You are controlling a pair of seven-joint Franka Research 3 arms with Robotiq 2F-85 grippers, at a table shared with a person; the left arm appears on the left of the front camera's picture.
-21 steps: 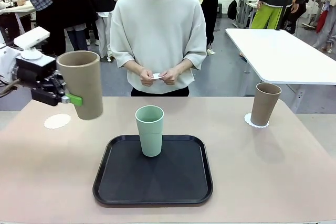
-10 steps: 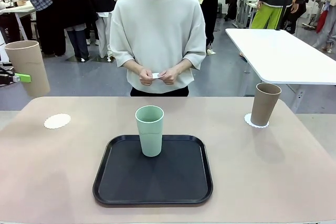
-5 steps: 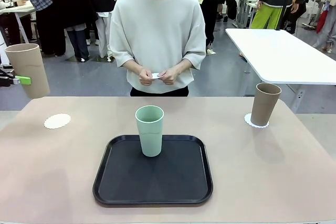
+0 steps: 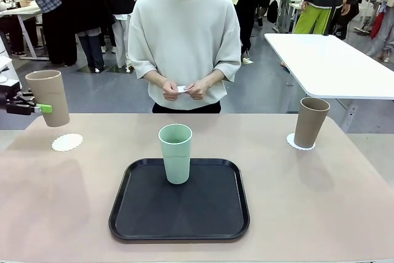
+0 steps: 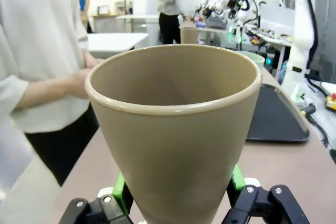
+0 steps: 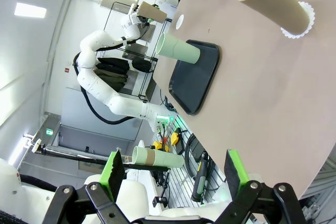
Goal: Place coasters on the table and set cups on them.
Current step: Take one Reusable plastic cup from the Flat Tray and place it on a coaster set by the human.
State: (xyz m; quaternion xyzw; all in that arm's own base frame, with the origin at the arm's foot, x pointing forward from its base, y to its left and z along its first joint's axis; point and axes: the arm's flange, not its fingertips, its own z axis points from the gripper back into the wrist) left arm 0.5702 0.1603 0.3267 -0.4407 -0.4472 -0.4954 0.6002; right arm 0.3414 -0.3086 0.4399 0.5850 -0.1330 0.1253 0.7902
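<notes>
Found left end effector [image 4: 42, 108] clamped on tan cup [image 4: 49, 90], lowered since a second ago to hang just behind bare coaster [image 4: 67, 142] near desk's [image 4: 308, 201] left edge; judged set-down imminent; right end effector [image 6: 173, 172] spread apart, empty; mint cup [image 4: 176, 152] on tray [image 4: 135, 220] outstanding.

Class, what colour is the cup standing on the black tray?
The cup is pale mint green, clearest in the front view.

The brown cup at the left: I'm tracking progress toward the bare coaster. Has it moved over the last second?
Yes. The held brown cup has dropped and shifted right, nearer the bare coaster.
</notes>
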